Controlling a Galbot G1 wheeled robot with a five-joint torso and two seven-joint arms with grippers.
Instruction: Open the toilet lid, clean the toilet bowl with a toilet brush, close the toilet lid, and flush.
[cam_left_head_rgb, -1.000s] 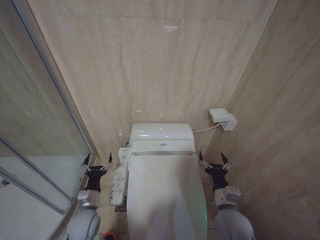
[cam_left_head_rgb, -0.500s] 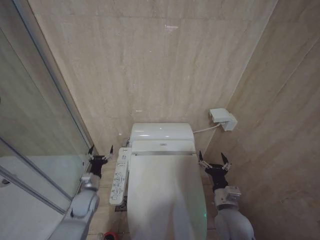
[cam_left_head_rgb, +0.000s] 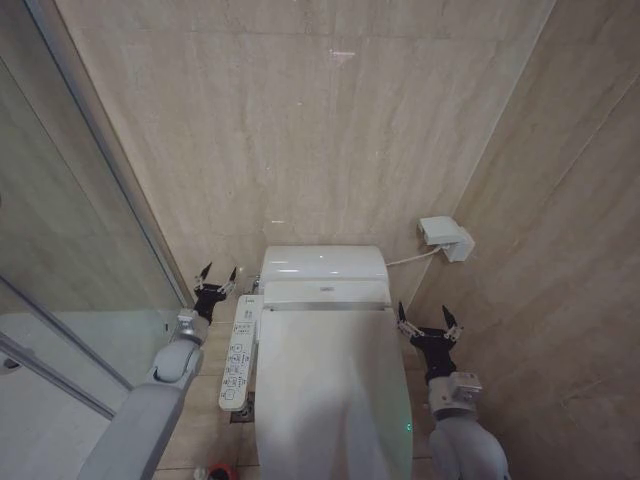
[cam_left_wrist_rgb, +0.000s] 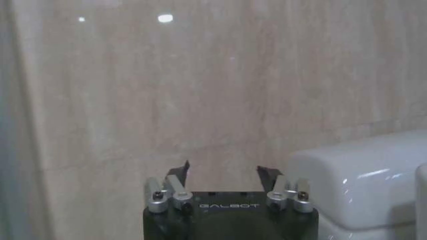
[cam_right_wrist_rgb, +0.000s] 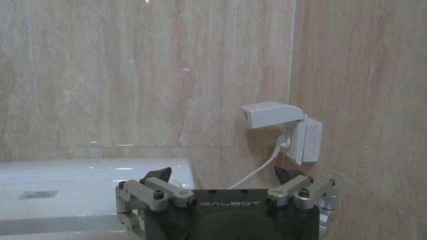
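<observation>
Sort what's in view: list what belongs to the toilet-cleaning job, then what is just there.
Belongs to the job:
- toilet lid, shut
- left gripper, open, beside the tank
- right gripper, open, beside the lid
- red object on the floor, possibly the brush holder

Just there:
- button panel
- tank
- wall socket with its cable
- shower glass

Left arm extends from the lower left of the head view toward centre left, its left gripper (cam_left_head_rgb: 218, 273) raised with fingers spread apart. Right arm rises from the lower right; the right gripper (cam_left_head_rgb: 428, 315) points upward at centre right, fingers likewise spread.
</observation>
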